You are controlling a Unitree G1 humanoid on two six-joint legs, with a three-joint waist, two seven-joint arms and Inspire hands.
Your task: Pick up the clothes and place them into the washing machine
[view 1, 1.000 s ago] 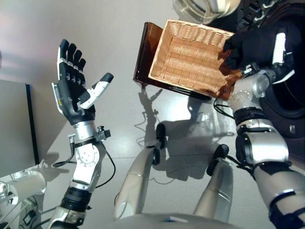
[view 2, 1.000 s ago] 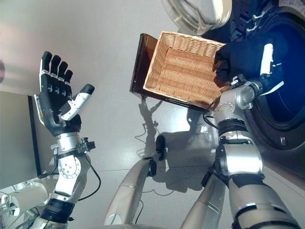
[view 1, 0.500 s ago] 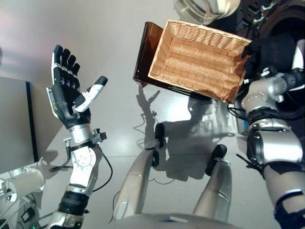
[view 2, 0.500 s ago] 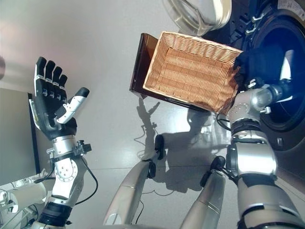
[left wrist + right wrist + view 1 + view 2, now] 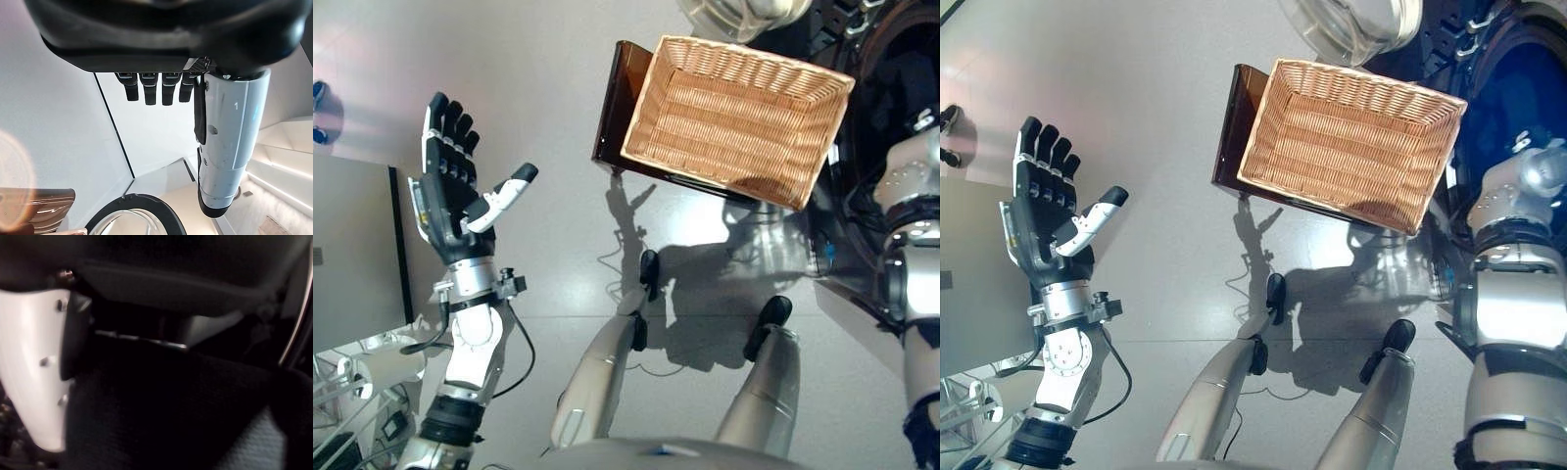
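Note:
My right hand (image 5: 34,367) is deep in the dark drum of the washing machine (image 5: 1518,88) at the right; the eye views show only its silver wrist at the drum's mouth. In the right wrist view its white-covered thumb lies against a dark garment (image 5: 171,416) that fills the view past it. The wicker basket (image 5: 739,117) beside the drum holds no clothes. At the left my left hand (image 5: 450,211) is raised, palm up and open, fingers (image 5: 154,90) straight, holding nothing.
The basket rests tilted on a brown stand (image 5: 612,108). The washer's round glass door (image 5: 1347,24) hangs open above the basket. A grey cabinet (image 5: 352,255) stands at the left edge, close to the left arm.
My right hand has carried the dark garment from the basket's right edge into the drum. The left hand has hardly moved. The camera has shifted a little.

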